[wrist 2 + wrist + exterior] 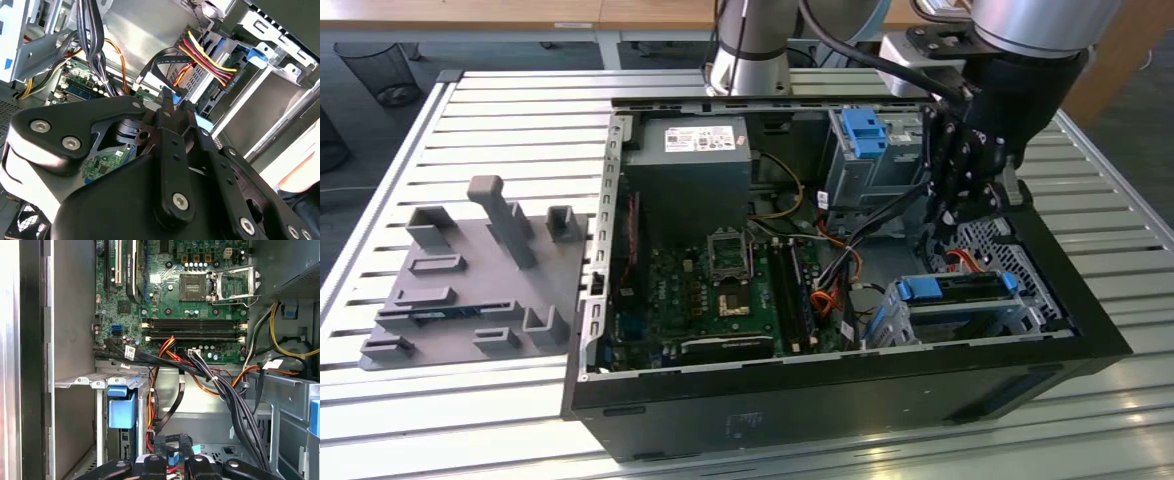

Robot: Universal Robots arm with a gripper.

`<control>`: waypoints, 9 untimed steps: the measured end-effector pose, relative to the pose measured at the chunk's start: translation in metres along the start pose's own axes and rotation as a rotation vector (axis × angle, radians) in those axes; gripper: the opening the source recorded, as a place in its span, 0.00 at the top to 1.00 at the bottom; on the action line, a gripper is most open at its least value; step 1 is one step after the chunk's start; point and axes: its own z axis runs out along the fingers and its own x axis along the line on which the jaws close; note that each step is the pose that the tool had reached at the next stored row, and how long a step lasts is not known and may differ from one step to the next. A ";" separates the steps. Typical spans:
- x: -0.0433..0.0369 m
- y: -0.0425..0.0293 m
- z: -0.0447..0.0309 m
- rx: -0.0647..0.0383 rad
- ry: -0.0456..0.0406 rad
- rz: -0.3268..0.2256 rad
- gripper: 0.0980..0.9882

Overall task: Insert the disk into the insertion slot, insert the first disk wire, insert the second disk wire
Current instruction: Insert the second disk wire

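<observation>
Black two-finger gripper (173,103), part open around the blue plug (170,95) of a flat black cable (160,62). Silver hard drive in blue carrier (958,289) already seated in low perforated grey cage (994,322); wire seemingly not yet connected.

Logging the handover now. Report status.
Gripper part open around blue-tipped black wire. Disk seated in insertion slot. Red-yellow wires draped at disk's end.
</observation>
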 end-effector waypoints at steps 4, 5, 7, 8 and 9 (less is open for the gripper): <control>-0.0009 -0.0018 0.0023 -0.007 0.0162 0.009 0.83; -0.0009 -0.0021 0.0028 -0.008 0.0162 0.009 0.83; -0.0010 -0.0027 0.0039 -0.008 0.0163 0.009 0.83; -0.0010 -0.0029 0.0045 -0.009 0.0163 0.009 0.83; -0.0010 -0.0032 0.0052 -0.009 0.0163 0.009 0.83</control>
